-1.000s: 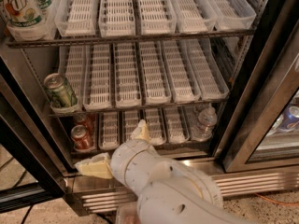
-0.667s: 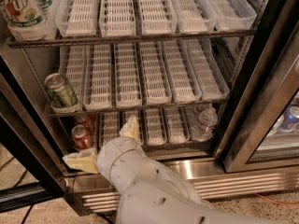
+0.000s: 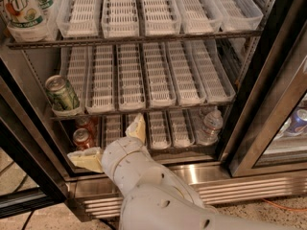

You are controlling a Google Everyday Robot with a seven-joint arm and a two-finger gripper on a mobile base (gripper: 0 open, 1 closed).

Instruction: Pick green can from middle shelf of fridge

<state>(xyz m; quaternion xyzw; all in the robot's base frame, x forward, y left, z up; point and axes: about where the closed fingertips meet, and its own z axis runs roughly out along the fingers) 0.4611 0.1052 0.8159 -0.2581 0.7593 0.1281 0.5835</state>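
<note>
The green can [image 3: 61, 94] stands upright at the front of the leftmost lane of the middle shelf [image 3: 158, 107] in the fridge [image 3: 192, 174]. My gripper [image 3: 106, 139] is below and to the right of the can, in front of the bottom shelf. Its two pale yellow fingers are spread wide: one finger [image 3: 137, 127] points up toward the middle shelf's front edge and the other finger [image 3: 86, 158] points left by the red cans. It is open and holds nothing. My white arm [image 3: 153, 195] fills the lower middle.
A large 7UP bottle [image 3: 21, 6] stands on the top shelf at left. Two red cans [image 3: 82, 137] and a water bottle [image 3: 211, 126] are on the bottom shelf. Dark door edges [image 3: 268, 80] frame the right side, another dark edge [image 3: 24, 143] the left.
My gripper and arm have shifted left and slightly up, closer to the left side of the fridge. The fingers stay spread open. The green can has not moved.
</note>
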